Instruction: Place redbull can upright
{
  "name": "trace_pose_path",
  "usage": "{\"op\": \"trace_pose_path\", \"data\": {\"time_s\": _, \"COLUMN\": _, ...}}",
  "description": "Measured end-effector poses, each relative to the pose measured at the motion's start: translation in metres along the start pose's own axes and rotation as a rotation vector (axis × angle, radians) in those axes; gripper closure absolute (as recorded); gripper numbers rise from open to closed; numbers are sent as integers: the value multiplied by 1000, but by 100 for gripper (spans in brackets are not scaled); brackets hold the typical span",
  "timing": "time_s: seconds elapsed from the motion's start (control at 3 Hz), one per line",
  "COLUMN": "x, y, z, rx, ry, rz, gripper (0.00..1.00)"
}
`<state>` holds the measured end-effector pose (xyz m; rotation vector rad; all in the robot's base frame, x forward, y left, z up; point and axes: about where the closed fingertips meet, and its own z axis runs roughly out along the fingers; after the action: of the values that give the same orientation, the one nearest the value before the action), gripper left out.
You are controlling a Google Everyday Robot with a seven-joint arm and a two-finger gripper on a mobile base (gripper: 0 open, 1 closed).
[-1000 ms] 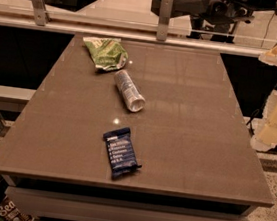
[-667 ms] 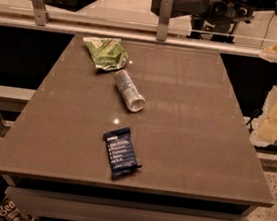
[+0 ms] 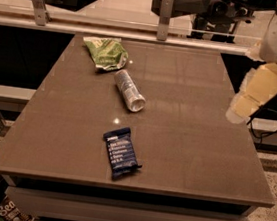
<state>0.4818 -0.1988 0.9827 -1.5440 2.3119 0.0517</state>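
Observation:
The redbull can (image 3: 129, 89) lies on its side on the brown table (image 3: 185, 138), left of centre toward the back, with its shiny end pointing to the front right. My gripper (image 3: 238, 113) hangs at the end of the cream-coloured arm over the table's right edge. It is well to the right of the can and holds nothing that I can see.
A green chip bag (image 3: 105, 52) lies just behind the can, almost touching it. A dark blue snack bar (image 3: 121, 151) lies near the front edge. A rail with metal posts (image 3: 164, 16) runs behind the table. A cable (image 3: 272, 130) hangs at the right.
The arm and gripper have moved left and a little up, from beside the table to over its right edge. The can, bag and bar have not moved.

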Motion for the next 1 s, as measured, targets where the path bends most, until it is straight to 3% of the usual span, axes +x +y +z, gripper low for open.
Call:
{"op": "trace_pose_path", "data": {"time_s": 0.33, "x": -19, "y": -9, "z": 22, "rx": -28, "ry": 55, "rz": 124, "gripper": 0}}
{"op": "trace_pose_path", "data": {"time_s": 0.67, "x": -40, "y": -12, "z": 32, "rx": -24, "ry": 117, "rz": 233, "gripper": 0}}
{"op": "trace_pose_path", "data": {"time_s": 1.0, "x": -69, "y": -21, "z": 37, "rx": 2, "ry": 138, "rz": 324, "gripper": 0}}
